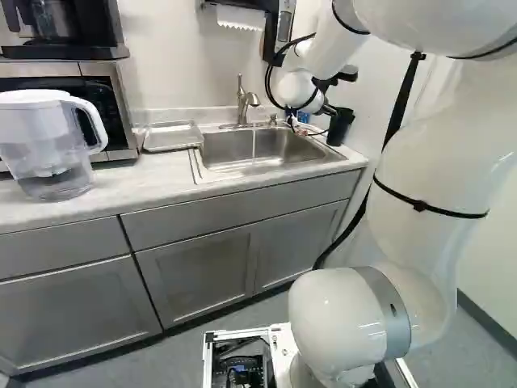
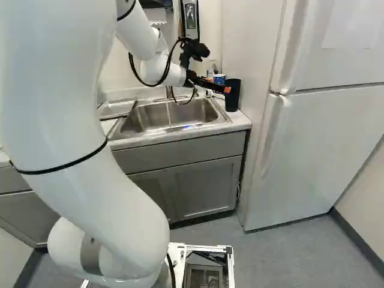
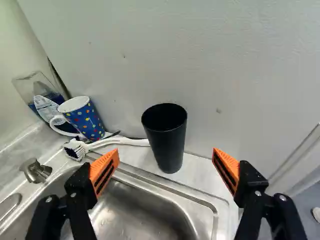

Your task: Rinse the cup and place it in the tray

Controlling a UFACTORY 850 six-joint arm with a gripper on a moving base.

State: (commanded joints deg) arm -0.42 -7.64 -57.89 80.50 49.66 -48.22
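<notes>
My gripper reaches over the sink's far right corner in the right base view. In the wrist view the gripper stands open, orange pads wide apart with nothing gripped. Ahead of it, between the lines of the two fingers, a black cup stands upright on the counter against the wall. The cup also shows just past the fingertips in the right base view. The metal tray lies left of the sink in the left base view. A thin vertical line, which looks like water, runs below the faucet.
A blue dotted mug, a white brush and a clear bottle are beside the cup. A water pitcher and a microwave stand at the left of the left base view. A fridge stands right of the counter.
</notes>
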